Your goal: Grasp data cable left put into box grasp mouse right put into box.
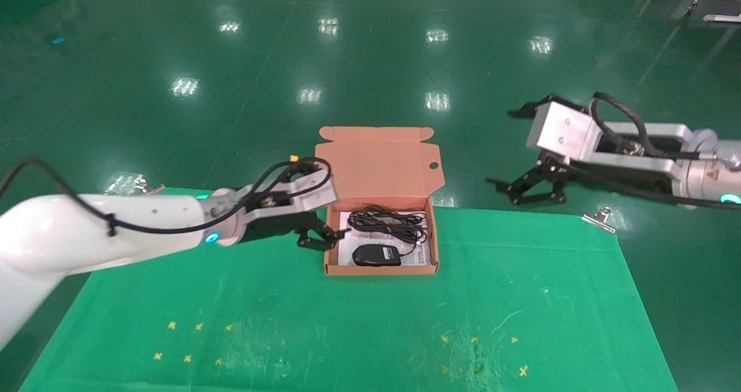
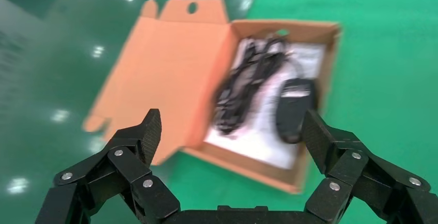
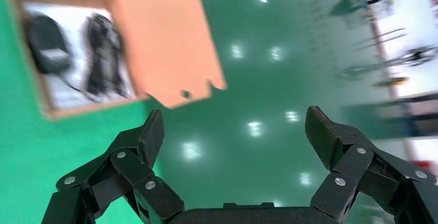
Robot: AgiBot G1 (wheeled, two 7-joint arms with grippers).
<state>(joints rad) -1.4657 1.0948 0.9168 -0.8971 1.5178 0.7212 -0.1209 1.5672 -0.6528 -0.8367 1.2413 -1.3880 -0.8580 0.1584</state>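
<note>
Head view shows both of the task's items lying inside the box [image 1: 379, 207], which sits open on the green table mat [image 1: 347, 322] with its flap lid standing up at the far side. The data cable [image 1: 386, 223] rests in the far half of the box on a white printed sheet [image 1: 425, 254]; the mouse [image 1: 377, 255] lies in the near half, just beside the cable, its thin cord running off toward the right wall.

The data cable is a loose, elongated bundle of thin black loops. It looks light and limp, so it would likely sag and trail strands if lifted by one end; the thick middle of the bundle, where most loops cross, seems the surest place to pinch. The mouse is a small black oval with a smooth, rounded shell, probably light but rather slippery. A hold across its narrower flanks, near the middle of the body, looks better than one on the domed top, and its attached cord would drag behind it.

The left gripper [image 1: 315, 237] hangs just beside the box's left wall, fingers spread apart and holding nothing. The left wrist view confirms the wide gap between its fingertips. The right gripper [image 1: 524, 184] hovers well apart from the box, beyond the far right edge of the mat, also spread wide and empty. A metal clip [image 1: 600, 219] lies at the mat's far right corner.
</note>
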